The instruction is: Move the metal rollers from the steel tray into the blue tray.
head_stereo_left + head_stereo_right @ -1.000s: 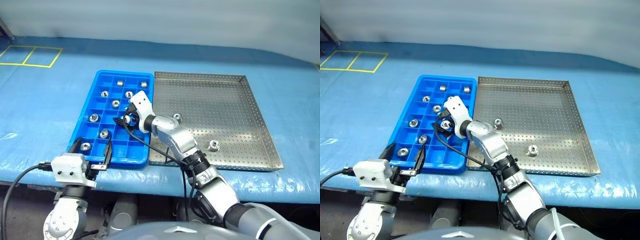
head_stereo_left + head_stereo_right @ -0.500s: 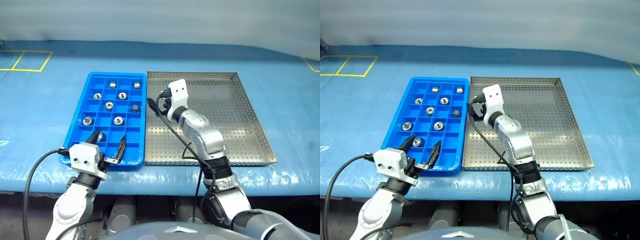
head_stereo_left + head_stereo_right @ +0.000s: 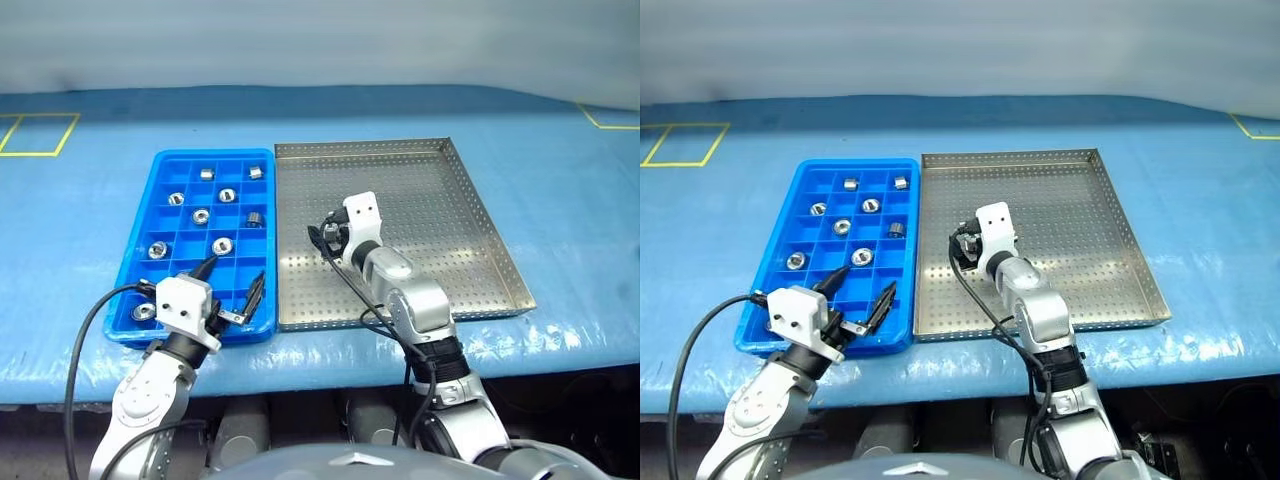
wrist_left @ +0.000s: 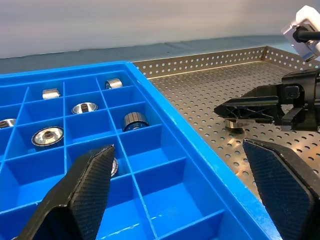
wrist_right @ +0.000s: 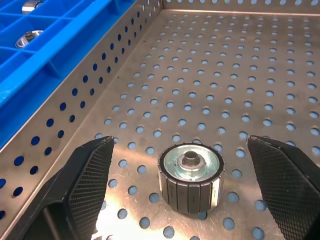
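The steel tray point(image 3: 440, 220) lies to the right of the blue tray point(image 3: 210, 153), the two side by side. Several metal rollers point(image 3: 222, 245) sit in separate cells of the blue tray. My right gripper point(image 5: 180, 142) is open low over the steel tray's floor near the wall next to the blue tray. One upright roller point(image 5: 191, 177) stands between its fingers point(image 5: 90, 175), untouched. My left gripper point(image 3: 232, 285) hovers open and empty over the blue tray's near right corner. In the left wrist view the right gripper point(image 4: 250, 107) hangs over that same roller point(image 4: 232, 122).
Both trays rest on a blue-covered table point(image 3: 560, 200) with yellow tape marks point(image 3: 40, 135) at the far left. A black cable point(image 3: 85, 330) trails from my left wrist. The steel tray's raised perforated rim point(image 5: 75, 115) runs beside the right gripper.
The camera has shifted. My right gripper has moved from over the blue tray across to the steel tray and sunk around a roller. The left gripper moved clearly to the right and forward.
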{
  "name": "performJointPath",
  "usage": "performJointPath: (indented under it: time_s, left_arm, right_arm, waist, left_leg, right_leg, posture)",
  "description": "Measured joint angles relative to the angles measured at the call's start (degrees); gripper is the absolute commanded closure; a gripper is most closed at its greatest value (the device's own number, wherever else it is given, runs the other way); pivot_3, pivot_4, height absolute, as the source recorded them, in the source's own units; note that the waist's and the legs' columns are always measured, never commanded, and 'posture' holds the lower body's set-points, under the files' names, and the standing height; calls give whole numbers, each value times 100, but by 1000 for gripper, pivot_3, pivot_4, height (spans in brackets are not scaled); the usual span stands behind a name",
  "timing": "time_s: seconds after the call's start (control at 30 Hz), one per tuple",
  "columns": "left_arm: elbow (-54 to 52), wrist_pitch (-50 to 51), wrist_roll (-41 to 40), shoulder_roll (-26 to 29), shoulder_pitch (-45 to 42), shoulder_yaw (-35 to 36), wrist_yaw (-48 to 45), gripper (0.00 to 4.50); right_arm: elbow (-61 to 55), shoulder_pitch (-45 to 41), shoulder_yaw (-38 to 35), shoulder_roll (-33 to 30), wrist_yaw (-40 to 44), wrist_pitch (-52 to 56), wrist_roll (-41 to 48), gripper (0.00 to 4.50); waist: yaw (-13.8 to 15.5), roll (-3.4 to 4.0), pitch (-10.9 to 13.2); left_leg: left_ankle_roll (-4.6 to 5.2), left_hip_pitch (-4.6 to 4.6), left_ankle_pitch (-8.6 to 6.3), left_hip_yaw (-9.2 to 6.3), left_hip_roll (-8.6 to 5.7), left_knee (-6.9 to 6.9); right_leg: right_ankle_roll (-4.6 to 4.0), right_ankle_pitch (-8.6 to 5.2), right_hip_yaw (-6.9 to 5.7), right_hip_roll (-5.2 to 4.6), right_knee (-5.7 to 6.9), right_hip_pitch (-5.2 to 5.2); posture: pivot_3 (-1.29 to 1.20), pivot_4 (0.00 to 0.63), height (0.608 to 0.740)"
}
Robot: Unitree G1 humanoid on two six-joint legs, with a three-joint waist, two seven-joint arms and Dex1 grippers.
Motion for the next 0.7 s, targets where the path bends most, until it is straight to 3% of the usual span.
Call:
performJointPath:
  time_s: [0.1, 0.4, 0.7]
  left_arm:
    - [3, 0, -6, 4, -3, -12, -4, 0]
    - [5, -2, -4, -17, 11, -26, 17, 0]
    - [4, -179, 187, -195, 321, -8, 294, 0]
  right_arm:
    - [197, 14, 18, 5, -34, -15, -42, 19]
    - [423, -13, 46, 108, -152, -144, -154, 2796]
    - [80, -323, 164, 38, 97, -122, -133, 2794]
  waist:
    - [-28, 0, 0]
    - [-67, 0, 0]
    - [-34, 0, 0]
  left_leg:
    - [0, 0, 0, 0, 0, 1]
    - [0, 0, 0, -2, 0, 1]
    - [0, 0, 0, -3, 0, 1]
  right_leg:
    - [1, 1, 0, -1, 0, 1]
    - [10, 8, 0, 0, 1, 2]
    - [27, 19, -1, 0, 1, 1]
  posture:
    - [56, 150, 740]
    - [94, 150, 740]
    - [160, 150, 740]
